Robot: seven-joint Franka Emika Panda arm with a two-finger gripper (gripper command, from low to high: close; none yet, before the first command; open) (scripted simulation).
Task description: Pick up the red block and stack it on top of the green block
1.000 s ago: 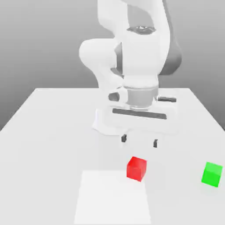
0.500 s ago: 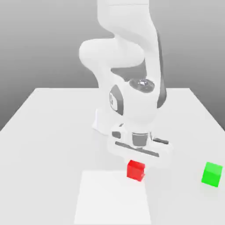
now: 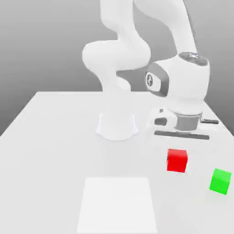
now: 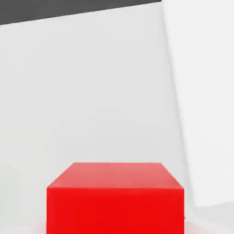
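The claw (image 3: 177,153), fingers hidden behind the red block (image 3: 177,160), is clenched on it above the white tabletop (image 3: 55,137); the green block (image 3: 220,181) sits near the tabletop's right edge, against a grey backdrop.

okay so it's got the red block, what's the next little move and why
Probably carry the red block further toward the exterior view's right until it hangs over the green block, then lower it. The red one sits under the hand, beside the green one, not above it.

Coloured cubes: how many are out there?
2. The red block hangs under the robot's hand, off the table. The green block sits on the table at the exterior view's right.
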